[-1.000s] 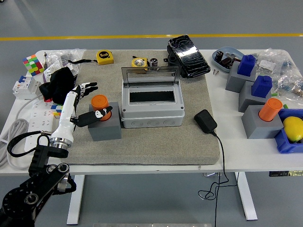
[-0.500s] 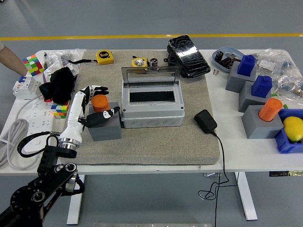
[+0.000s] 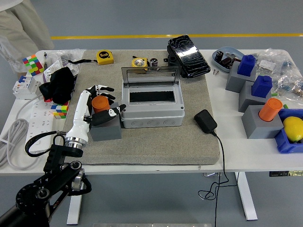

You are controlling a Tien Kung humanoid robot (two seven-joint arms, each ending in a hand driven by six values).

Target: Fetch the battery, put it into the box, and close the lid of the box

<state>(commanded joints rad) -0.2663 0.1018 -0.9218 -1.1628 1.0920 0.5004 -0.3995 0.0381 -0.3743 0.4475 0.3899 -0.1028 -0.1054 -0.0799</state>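
Note:
An orange cylinder [image 3: 99,103] stands upright in a grey block holder [image 3: 105,128] on the grey mat, left of the grey box [image 3: 151,112]. The box's clear lid [image 3: 150,77] stands open and upright at its back edge, and the dark slot inside shows nothing I can make out. My left hand [image 3: 109,100] reaches in from the lower left. Its fingers [image 3: 102,89] sit behind the cylinder and its thumb [image 3: 115,112] in front, closing on it. The right arm is out of view.
A small dark cylinder [image 3: 154,62] and yellow tape measures [image 3: 105,57] lie behind the box. A black adapter [image 3: 205,120] with its cable lies to the right. Grey holders with blue and orange pieces [image 3: 270,109] stand far right. A person's clothing [image 3: 21,23] shows top left.
My left hand has moved right and forward, from beside the holder to around the orange cylinder. A person has come into view at the top left.

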